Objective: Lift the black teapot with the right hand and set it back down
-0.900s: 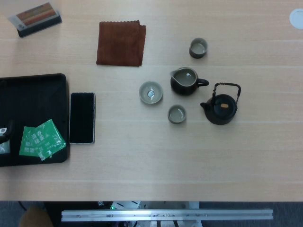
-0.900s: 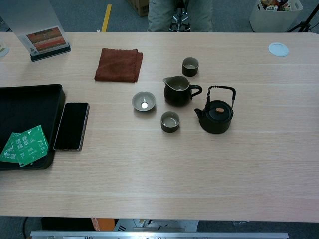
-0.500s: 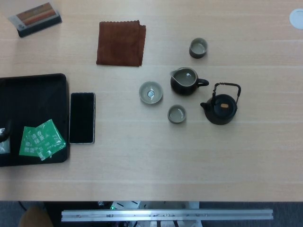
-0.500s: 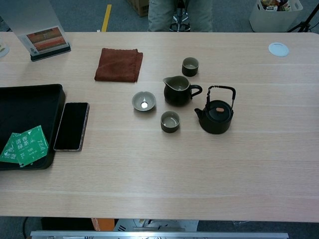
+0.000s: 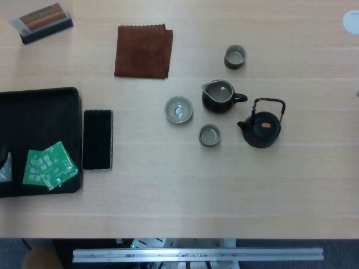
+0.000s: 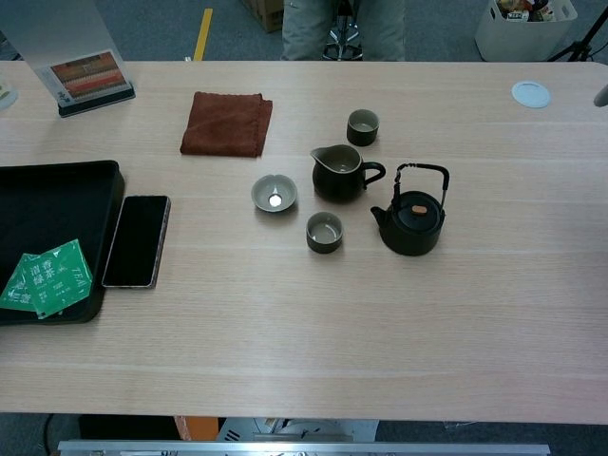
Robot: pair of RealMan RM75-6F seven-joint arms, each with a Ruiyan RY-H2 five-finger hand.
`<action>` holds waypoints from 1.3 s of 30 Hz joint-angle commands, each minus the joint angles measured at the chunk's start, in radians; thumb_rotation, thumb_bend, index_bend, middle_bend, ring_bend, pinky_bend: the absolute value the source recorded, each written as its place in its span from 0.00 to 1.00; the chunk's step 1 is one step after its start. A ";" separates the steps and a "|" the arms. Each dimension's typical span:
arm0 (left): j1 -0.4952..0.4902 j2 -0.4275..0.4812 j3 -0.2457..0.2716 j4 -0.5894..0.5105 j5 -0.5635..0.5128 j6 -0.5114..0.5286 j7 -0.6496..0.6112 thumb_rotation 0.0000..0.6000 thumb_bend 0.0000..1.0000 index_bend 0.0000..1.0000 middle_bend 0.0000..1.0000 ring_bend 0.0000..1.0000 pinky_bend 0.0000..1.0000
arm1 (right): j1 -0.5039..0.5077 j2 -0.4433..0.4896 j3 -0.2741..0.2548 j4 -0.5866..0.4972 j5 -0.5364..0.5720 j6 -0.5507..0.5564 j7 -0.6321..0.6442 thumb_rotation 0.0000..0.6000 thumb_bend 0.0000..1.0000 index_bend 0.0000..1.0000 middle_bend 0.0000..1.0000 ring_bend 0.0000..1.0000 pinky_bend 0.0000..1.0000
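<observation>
Since the earlier frames, the dark shape at the left edge of the tray (image 5: 39, 106) has shifted in my head view. A grey sliver has also come in at the right edge of the chest view. I take it for the right robot hand (image 6: 601, 95), but so little shows that I cannot tell if its fingers are spread or closed. I see no left robot hand in the chest view.

The teapot (image 5: 262, 126) stands upright on the bench (image 5: 168, 190), right of centre, with its hoop handle up and its spout pointing left. Nothing touches it. A cup (image 5: 209, 135) sits near its spout and the pitcher (image 5: 219, 96) is just behind that. A bowl (image 5: 178, 109) lies left of the pitcher. Another cup (image 5: 235, 56) stands further back. A phone (image 5: 97, 139) lies just beside the tray, which holds green packets (image 5: 49, 165).
</observation>
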 commanded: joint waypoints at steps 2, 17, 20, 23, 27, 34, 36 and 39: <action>0.003 0.002 -0.001 0.004 -0.006 0.000 -0.005 0.80 0.38 0.06 0.10 0.00 0.04 | 0.085 -0.003 0.026 -0.040 0.015 -0.096 -0.022 0.95 0.00 0.45 0.50 0.32 0.20; -0.002 -0.001 -0.007 0.028 -0.032 -0.023 -0.027 0.79 0.38 0.06 0.10 0.00 0.04 | 0.303 -0.163 0.073 0.016 0.225 -0.361 -0.219 0.62 0.00 0.42 0.43 0.31 0.20; -0.004 -0.004 -0.008 0.032 -0.038 -0.031 -0.031 0.79 0.38 0.06 0.10 0.00 0.04 | 0.336 -0.211 0.079 0.054 0.276 -0.383 -0.256 0.62 0.00 0.42 0.43 0.30 0.20; -0.008 -0.004 -0.010 0.035 -0.043 -0.038 -0.032 0.79 0.38 0.06 0.10 0.00 0.04 | 0.365 -0.255 0.085 0.090 0.325 -0.398 -0.285 0.62 0.00 0.42 0.43 0.30 0.20; -0.011 -0.004 -0.011 0.040 -0.044 -0.042 -0.039 0.78 0.38 0.06 0.10 0.00 0.04 | 0.398 -0.306 0.085 0.133 0.372 -0.409 -0.318 0.62 0.00 0.42 0.43 0.30 0.20; -0.009 -0.007 -0.010 0.049 -0.052 -0.046 -0.047 0.79 0.38 0.06 0.10 0.00 0.04 | 0.440 -0.366 0.074 0.193 0.427 -0.424 -0.348 0.62 0.00 0.42 0.43 0.30 0.20; -0.008 -0.008 -0.010 0.050 -0.053 -0.046 -0.047 0.79 0.38 0.06 0.10 0.00 0.04 | 0.449 -0.376 0.070 0.206 0.438 -0.428 -0.352 0.62 0.00 0.42 0.43 0.30 0.20; -0.008 -0.009 -0.008 0.050 -0.054 -0.051 -0.049 0.79 0.38 0.06 0.10 0.00 0.04 | 0.462 -0.395 0.063 0.228 0.444 -0.438 -0.343 0.62 0.00 0.42 0.43 0.30 0.20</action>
